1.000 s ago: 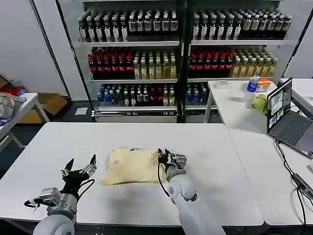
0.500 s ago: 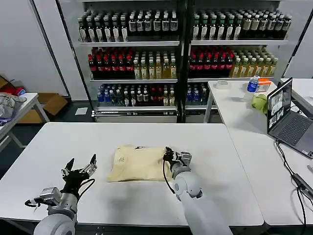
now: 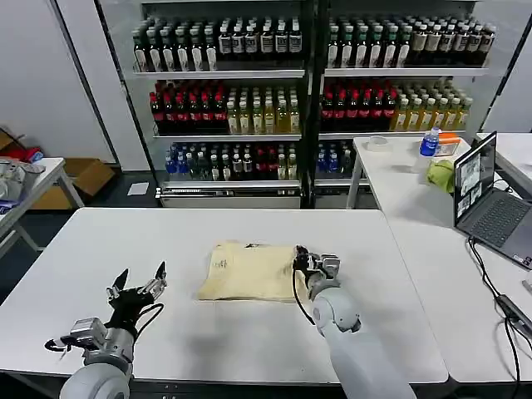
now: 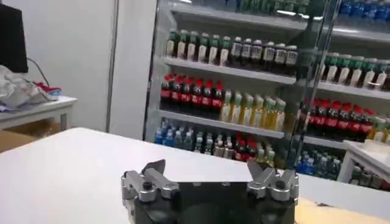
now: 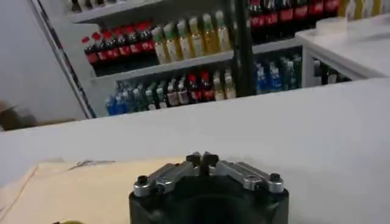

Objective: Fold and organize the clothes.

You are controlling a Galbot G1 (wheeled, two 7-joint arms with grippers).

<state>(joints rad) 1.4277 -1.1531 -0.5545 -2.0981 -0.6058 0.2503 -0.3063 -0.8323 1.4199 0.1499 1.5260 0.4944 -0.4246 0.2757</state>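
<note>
The clothes [image 3: 249,273] are one pale cream-yellow T-shirt, folded into a flat rectangle at the middle of the white table [image 3: 125,241]. My right gripper [image 3: 302,259] is at the shirt's right edge, shut on that edge. In the right wrist view its fingertips [image 5: 203,159] press together, and the cream fabric [image 5: 79,189] lies beside them. My left gripper [image 3: 137,284] hovers open near the table's front left, apart from the shirt. Its fingers [image 4: 210,173] are spread wide with nothing between them, and a corner of the shirt [image 4: 341,213] shows beyond.
A second white table to the right carries an open laptop [image 3: 486,195], a yellow-green cloth [image 3: 440,174] and a blue bottle [image 3: 429,141]. Glass-door coolers full of drinks [image 3: 249,100] stand behind. There is free table surface on all sides of the shirt.
My right gripper has moved to the right and slightly away from me, and the folded shirt has slid along with it. The left arm has stayed put.
</note>
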